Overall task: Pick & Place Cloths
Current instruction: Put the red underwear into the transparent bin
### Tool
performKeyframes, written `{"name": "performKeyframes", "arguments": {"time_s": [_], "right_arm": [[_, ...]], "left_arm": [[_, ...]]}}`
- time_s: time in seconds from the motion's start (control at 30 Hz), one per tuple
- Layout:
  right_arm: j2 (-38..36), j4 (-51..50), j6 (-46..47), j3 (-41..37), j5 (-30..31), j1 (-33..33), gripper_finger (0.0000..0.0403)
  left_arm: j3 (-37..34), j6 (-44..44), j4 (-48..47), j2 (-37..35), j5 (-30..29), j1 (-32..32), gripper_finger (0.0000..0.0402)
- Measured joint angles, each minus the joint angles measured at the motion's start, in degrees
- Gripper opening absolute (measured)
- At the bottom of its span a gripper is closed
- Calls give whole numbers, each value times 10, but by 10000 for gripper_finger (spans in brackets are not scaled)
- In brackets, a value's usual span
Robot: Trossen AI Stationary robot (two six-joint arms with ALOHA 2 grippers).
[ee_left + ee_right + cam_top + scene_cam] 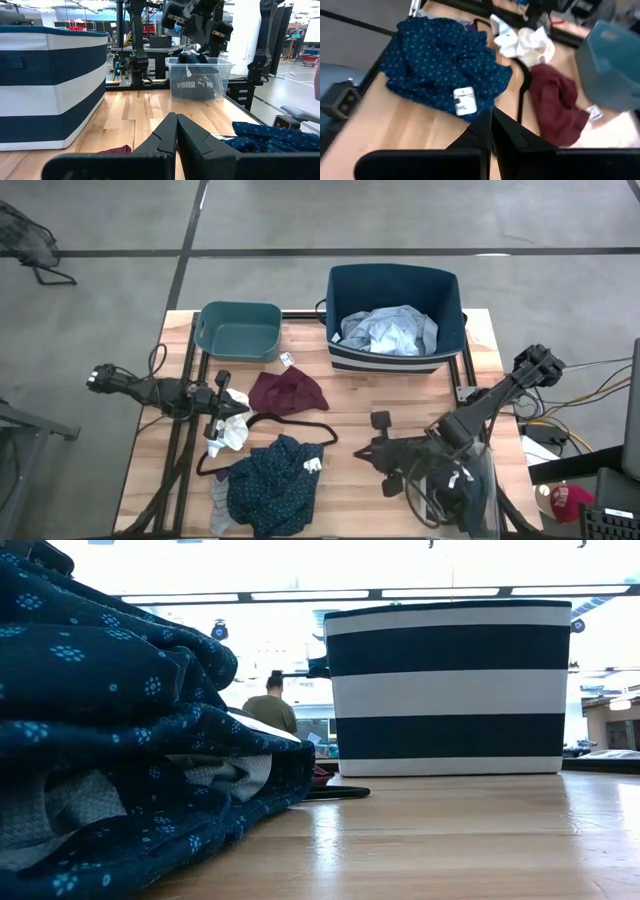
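Currently on the table: cloths to be binned

One grey-blue shirt [388, 330] is held in the striped basket [452, 300]. The maroon piece [288, 391], white socks [233, 423] and navy patterned top [272, 485] are left on the table [350, 395]. The navy top is bunched, its long axis running front to back. Both the left gripper [216, 416], beside the socks, and the right gripper [385, 452], near the top, are seen closed and empty. A thick fold, not the hanger [290, 422], is best pinched.

Navy patterned top [110, 730] bunched close at left; striped bin [450, 690] upright on table [450, 840]; person [270, 705] seated far behind.
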Motion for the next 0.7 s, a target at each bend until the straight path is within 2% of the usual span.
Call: {"name": "performKeyframes", "arguments": {"time_s": [0.1,0.37,0.53,0.7], "right_arm": [[-22,52,-23,-31,0,-8,8],[-129,130,-4,-139,2,-12,8],[-202,130,30,-180,59,-13,8],[-251,130,74,-216,41,-12,8]], "left_arm": [[0,0,0,0,0,0,14],[0,0,0,0,0,0,14],[-3,18,18,1,-1,0,14],[-3,-14,82,1,-3,0,14]]}}
